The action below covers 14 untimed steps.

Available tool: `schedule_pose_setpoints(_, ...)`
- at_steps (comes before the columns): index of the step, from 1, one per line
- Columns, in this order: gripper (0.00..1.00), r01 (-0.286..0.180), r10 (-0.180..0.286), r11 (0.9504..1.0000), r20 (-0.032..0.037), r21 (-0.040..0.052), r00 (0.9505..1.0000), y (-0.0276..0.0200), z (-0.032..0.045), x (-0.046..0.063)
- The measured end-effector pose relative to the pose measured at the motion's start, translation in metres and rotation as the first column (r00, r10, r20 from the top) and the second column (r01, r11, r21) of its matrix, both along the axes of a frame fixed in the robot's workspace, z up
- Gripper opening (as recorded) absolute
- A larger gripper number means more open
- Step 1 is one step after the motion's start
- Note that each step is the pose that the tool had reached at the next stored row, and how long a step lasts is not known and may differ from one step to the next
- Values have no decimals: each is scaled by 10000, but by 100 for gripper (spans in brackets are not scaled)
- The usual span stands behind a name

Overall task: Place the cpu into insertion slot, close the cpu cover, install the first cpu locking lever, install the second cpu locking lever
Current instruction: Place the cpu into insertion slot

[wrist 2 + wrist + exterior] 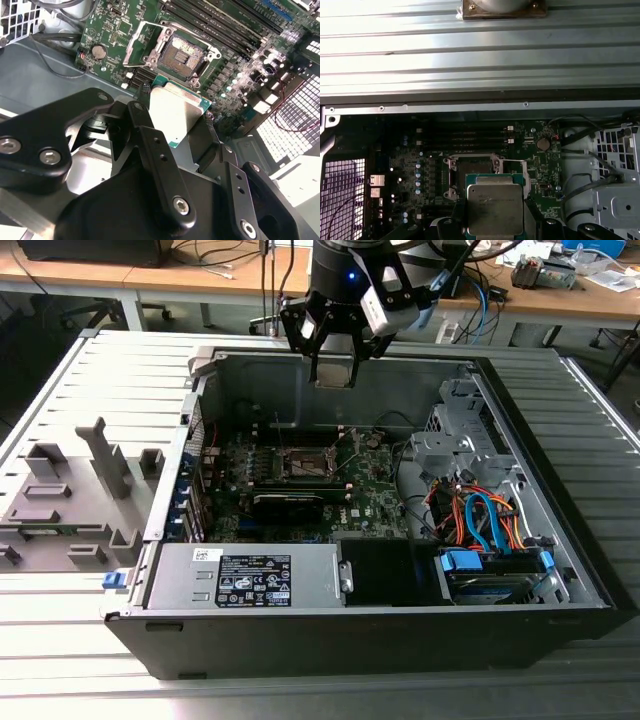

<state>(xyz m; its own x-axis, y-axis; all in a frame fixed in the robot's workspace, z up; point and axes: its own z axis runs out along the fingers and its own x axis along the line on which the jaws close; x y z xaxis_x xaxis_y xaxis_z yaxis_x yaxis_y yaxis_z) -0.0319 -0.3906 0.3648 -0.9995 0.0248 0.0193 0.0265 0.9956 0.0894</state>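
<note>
The hand (334, 370) is clamped on the cpu (495, 210), holding it above the uncovered insertion slot (183, 54), well clear of it.

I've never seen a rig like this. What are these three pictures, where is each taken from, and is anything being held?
This is a single robot arm ending in a claw. The exterior view comes from a camera off the arm, looking down on an open computer case lying on a ridged metal table. Both wrist views come from cameras riding on the arm, looking past the claw into the case. The claw is shut on the cpu, a small flat silvery chip, held above the green circuit board. The insertion slot, the square dark socket on that board, is uncovered with no chip in it yet. On the exterior view's left, a grey holder sits on the table beside the case.
</note>
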Motion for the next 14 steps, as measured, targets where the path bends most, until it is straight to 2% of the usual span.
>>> schedule_pose_setpoints(14, 54, 0, 0, 10000, 1, 0, 10000, -33, -9, 0)
